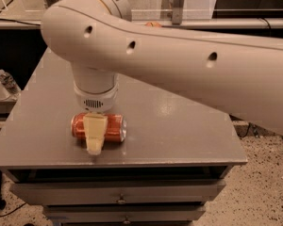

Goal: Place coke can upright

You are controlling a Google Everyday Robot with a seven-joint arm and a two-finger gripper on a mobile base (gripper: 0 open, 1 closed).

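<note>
The coke can (114, 127) is red with a silver end and lies on its side near the front left of the grey table top (179, 131). Its silver end faces right. My gripper (95, 136) hangs straight down from the big white arm (188, 65) and sits over the middle of the can. Its cream-coloured front part covers the can's middle and reaches down to the table surface. The part behind the can is hidden.
The table has drawers (118, 192) below its front edge. Clear bottles (4, 81) stand on a lower shelf to the left. The arm spans the back and right of the view and hides the rear of the table.
</note>
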